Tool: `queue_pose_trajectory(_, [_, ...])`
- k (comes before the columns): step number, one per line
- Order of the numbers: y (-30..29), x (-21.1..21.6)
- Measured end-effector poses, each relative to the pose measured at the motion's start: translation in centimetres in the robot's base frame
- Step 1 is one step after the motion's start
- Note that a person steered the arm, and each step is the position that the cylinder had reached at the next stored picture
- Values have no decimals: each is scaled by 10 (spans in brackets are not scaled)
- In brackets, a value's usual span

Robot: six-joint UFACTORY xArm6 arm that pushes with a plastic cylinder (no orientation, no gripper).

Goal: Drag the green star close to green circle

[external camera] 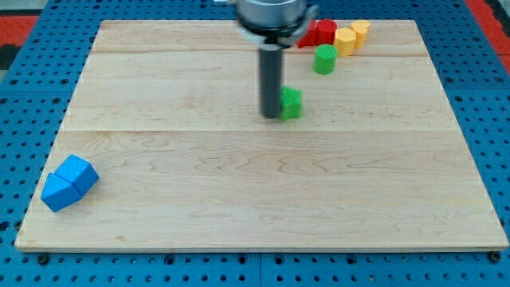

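Note:
The green star (pixel 292 104) lies on the wooden board (pixel 239 199) a little above the middle, partly hidden by my rod on its left side. My tip (pixel 273 116) touches or nearly touches the star's left edge. The green circle (pixel 324 60) stands up and to the right of the star, near the view's top, clearly apart from it.
Two red blocks (pixel 317 33) and two yellow blocks (pixel 351 37) cluster at the view's top right, just above the green circle. Two blue blocks (pixel 69 182) sit together at the bottom left. A blue pegboard surrounds the board.

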State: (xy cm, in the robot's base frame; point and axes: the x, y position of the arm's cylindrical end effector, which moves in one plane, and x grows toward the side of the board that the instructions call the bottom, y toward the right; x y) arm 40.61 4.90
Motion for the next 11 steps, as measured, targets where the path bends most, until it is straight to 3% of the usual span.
queue_pose_trajectory(5, [126, -37])
queue_pose_trajectory(6, [67, -73])
queue_pose_trajectory(7, [107, -31])
queue_pose_trajectory(8, [55, -2])
queue_pose_trajectory(9, [27, -44])
queue_pose_trajectory(10, [37, -78])
queue_pose_trajectory(11, [44, -82])
